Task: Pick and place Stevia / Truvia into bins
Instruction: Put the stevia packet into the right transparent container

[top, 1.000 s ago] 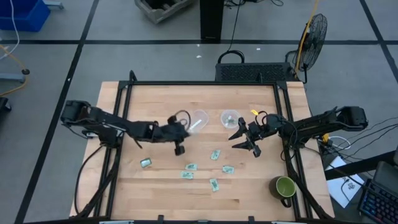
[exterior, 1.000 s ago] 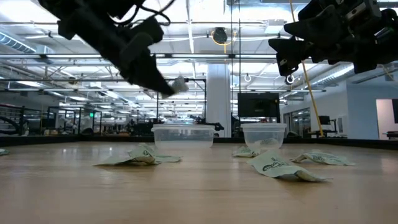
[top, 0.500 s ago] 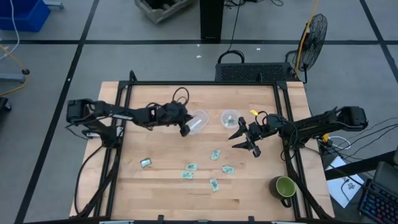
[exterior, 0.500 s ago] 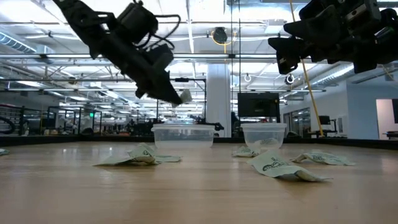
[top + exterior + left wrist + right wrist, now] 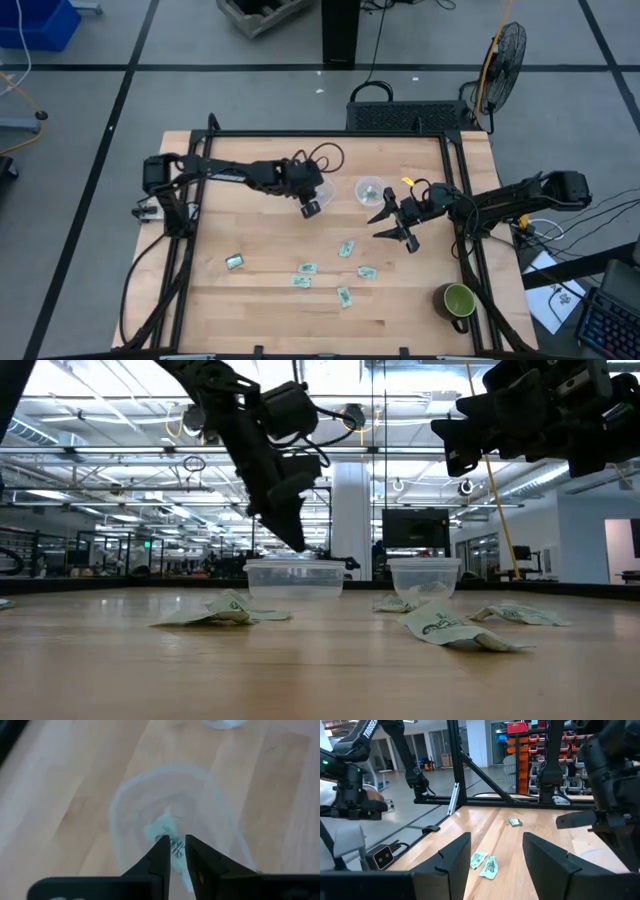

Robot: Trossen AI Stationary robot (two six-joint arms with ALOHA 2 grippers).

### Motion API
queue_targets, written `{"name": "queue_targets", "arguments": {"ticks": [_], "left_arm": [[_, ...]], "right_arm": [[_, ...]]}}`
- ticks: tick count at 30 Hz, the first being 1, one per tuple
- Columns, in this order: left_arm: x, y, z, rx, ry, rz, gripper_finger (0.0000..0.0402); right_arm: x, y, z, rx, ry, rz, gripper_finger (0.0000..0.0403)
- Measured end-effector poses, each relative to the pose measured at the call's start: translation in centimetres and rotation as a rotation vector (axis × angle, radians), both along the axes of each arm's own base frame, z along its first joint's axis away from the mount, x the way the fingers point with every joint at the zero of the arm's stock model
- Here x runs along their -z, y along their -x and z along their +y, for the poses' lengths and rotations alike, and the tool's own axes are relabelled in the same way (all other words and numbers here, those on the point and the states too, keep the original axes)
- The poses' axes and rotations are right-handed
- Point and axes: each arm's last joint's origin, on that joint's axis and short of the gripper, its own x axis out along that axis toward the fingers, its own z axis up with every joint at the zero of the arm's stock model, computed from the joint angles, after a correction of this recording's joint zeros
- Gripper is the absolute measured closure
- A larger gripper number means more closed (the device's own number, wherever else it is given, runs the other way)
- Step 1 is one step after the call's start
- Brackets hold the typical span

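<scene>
My left gripper (image 5: 176,845) hangs over the left clear cup (image 5: 175,820), pointing steeply down into its mouth, its fingers a narrow gap apart. A pale green sachet (image 5: 162,830) shows face-on through that gap, inside the cup. From table height the gripper (image 5: 298,543) sits just above the cup (image 5: 293,578). The second cup (image 5: 370,189) stands to its right. My right gripper (image 5: 395,222) waits open and level beside it. Several sachets (image 5: 346,248) lie flat on the wood nearer the front.
A green mug (image 5: 458,300) stands near the front right corner. One sachet (image 5: 235,261) lies apart toward the front left. A black frame (image 5: 320,134) rims the table. Bare wood lies along the front edge and the far left.
My left gripper has swung toward the table's far edge and to the right, carrying a sachet at its tips, and has tipped further down over the left cup. In the low view the sachet no longer shows at its fingertips.
</scene>
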Motion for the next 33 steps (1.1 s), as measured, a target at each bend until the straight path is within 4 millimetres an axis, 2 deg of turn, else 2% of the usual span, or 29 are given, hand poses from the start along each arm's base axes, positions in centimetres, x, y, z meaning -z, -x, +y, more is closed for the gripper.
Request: {"name": "queue_targets", "arguments": {"ticks": [7, 10, 15, 21, 24, 27, 30, 33], "left_arm": [[0.7, -0.7, 0.1, 0.031, -0.016, 0.031, 0.0335], [-0.2, -0.9, -0.2, 0.027, -0.065, -0.021, 0.0335], [-3.6, -1.0, -1.5, 0.07, -0.113, -0.179, 0.0335], [-10.3, 0.4, -3.9, 0.132, -0.172, -0.467, 0.0335], [-13.2, 1.8, -5.2, 0.17, -0.199, -0.575, 0.0334], [-15.5, 3.0, -6.2, 0.218, -0.245, -0.671, 0.0334], [-16.7, 3.3, -6.9, 0.253, -0.281, -0.744, 0.0334], [-16.9, 3.2, -7.4, 0.274, -0.297, -0.766, 0.0334]], "right_arm": [[0.0, 0.0, 0.0, 0.0, 0.0, 0.001, 0.0229], [0.0, 0.0, 0.0, 0.0, 0.0, 0.0, 0.0229], [-0.1, 0.0, 0.0, -0.003, 0.004, -0.008, 0.0229], [-0.5, -0.3, 1.8, -0.032, 0.089, -0.05, 0.0229], [-1.4, -1.4, 2.7, 0.079, 0.105, -0.048, 0.0229], [-1.8, -3.2, 3.5, 0.136, 0.085, 0.031, 0.0229], [-0.9, -5.2, 4.2, 0.157, 0.081, 0.179, 0.0229], [0.4, -6.2, 5.1, 0.162, 0.058, 0.297, 0.0229]]}}
